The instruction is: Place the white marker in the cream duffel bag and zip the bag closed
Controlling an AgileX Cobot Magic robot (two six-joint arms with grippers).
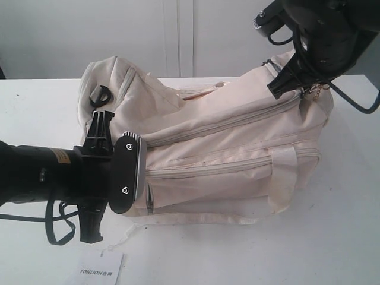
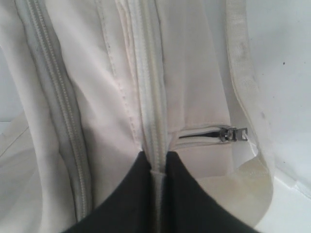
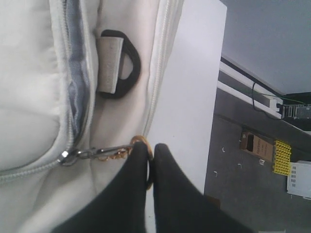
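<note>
Left wrist view: the left claw (image 2: 154,158) is pinching a zipper seam of the cream duffel bag (image 2: 97,97), its jaws sitting tight on the fabric.
Exterior view, middle: the bag is lying on the white surface (image 1: 35,101), stretching from centre-left to the upper right.
Right wrist view: the right claw (image 3: 148,150) is clamping shut on the gold keyring pull (image 3: 138,141), which is linking to the zipper slider (image 3: 63,156).

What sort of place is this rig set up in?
Likely a lab or workshop: a plain white table against a bare white wall, with cables and yellow-fronted equipment beyond the table's edge.
</note>
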